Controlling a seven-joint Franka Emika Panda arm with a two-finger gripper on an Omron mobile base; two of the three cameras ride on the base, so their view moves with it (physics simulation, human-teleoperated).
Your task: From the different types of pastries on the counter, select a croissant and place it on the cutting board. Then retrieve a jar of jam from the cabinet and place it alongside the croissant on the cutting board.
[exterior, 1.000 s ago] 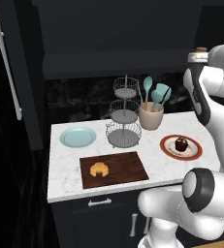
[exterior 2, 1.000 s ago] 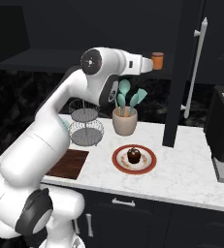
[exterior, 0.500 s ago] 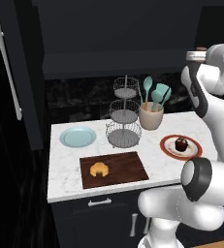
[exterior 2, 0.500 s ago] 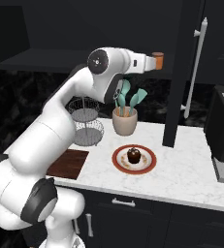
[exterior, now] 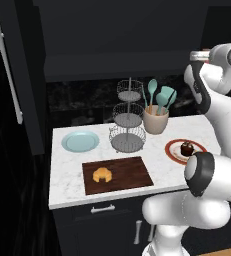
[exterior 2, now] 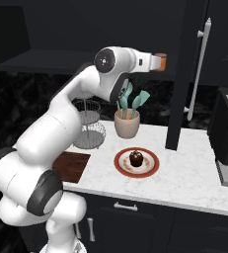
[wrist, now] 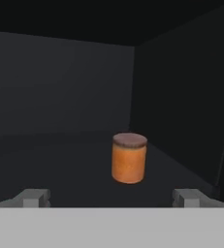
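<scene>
Golden croissant [exterior: 102, 174] sits on the cutting board [exterior: 118, 175]; the end effector [wrist: 111, 197], spread wide, faces the jam jar [wrist: 129, 158]. Next: advance and pinch.

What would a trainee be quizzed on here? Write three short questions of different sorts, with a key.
1. True or false: the croissant lies on the cutting board.
2. Where does the jar of jam stand? A) on the blue plate B) on the cabinet shelf ahead of the hand C) in the wire stand
3. Fill in: the chocolate cake sits on a round ____-rimmed plate.

Key: 1 true. 2 B: the hand view shows the jar upright on the dark shelf, apart from the open fingers. 3 red.
</scene>
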